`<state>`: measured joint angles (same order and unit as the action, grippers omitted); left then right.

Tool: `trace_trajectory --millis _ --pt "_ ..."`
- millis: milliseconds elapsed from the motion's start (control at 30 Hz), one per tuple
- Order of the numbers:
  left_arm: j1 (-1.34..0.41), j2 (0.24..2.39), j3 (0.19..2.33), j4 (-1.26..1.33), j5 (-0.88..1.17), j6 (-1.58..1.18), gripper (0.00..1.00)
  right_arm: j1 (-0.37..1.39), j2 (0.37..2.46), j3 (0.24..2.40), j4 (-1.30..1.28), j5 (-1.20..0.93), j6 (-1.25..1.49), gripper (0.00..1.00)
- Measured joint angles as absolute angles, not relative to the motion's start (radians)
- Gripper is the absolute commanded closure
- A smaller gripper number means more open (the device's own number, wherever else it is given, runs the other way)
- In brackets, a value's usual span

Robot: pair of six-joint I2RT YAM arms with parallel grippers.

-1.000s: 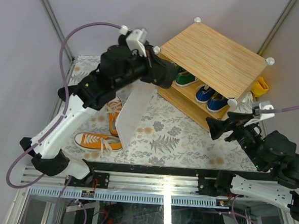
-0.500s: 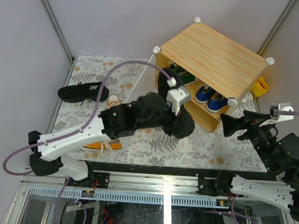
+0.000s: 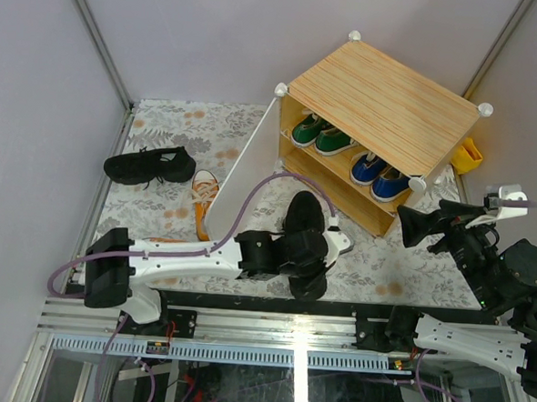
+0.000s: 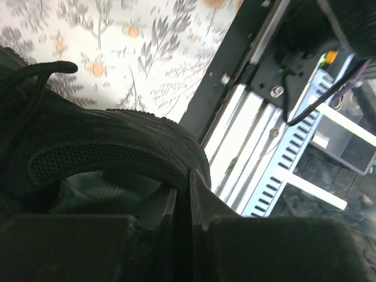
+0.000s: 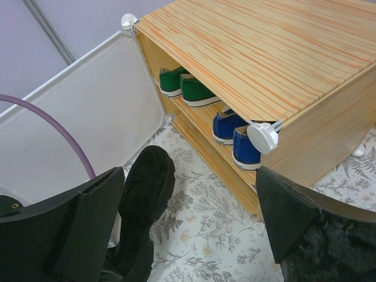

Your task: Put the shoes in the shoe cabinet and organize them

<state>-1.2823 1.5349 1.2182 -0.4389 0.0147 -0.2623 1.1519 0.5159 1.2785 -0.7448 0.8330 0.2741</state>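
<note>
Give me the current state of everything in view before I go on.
black shoe: gripped at the heel, in front of the shoe cabinet
left tool: shut on the black shoe
right tool: open, empty
cabinet door: swung open
green shoes: on a shelf inside
blue shoes: same shelf, beside the green
other black shoe: loose on the table, far left
orange shoe: on the table, partly hidden by the door

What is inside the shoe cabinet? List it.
Inside the shoe cabinet: green sneakers and blue sneakers in one row. Anything deeper or lower is hidden under its wooden top.
</note>
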Motion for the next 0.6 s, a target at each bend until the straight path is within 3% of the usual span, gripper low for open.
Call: trace_trajectory --millis 33,100,167,200,233,300,367,400,600 --pt "-1.282 1.541 1.198 -0.435 0.014 -0.265 0.97 1.152 0.516 1.278 -0.749 0.833 0.277 0.01" --pt "-1.282 1.554 1.170 -0.427 0.009 -0.269 0.79 1.152 0.512 1.274 -0.752 0.832 0.280 0.01" --pt "-1.282 1.569 1.141 -0.396 -0.011 -0.268 0.76 1.152 0.505 1.266 -0.754 0.829 0.285 0.01" --pt "-1.282 1.575 1.133 -0.385 -0.024 -0.265 0.69 1.152 0.502 1.264 -0.756 0.829 0.288 0.01" --pt "-1.282 1.584 1.124 -0.371 -0.038 -0.263 0.57 1.152 0.501 1.263 -0.759 0.828 0.290 0.01" --pt "-1.282 1.601 1.116 -0.344 -0.058 -0.257 0.43 1.152 0.499 1.262 -0.765 0.828 0.296 0.01" --pt "-1.283 1.607 1.116 -0.327 -0.073 -0.255 0.12 1.152 0.499 1.262 -0.774 0.826 0.300 0.00" --pt "-1.284 1.607 1.117 -0.323 -0.080 -0.255 0.01 1.152 0.499 1.261 -0.777 0.826 0.302 0.01" --pt "-1.285 1.589 1.137 -0.320 -0.130 -0.241 0.00 1.152 0.499 1.252 -0.778 0.826 0.306 0.01"
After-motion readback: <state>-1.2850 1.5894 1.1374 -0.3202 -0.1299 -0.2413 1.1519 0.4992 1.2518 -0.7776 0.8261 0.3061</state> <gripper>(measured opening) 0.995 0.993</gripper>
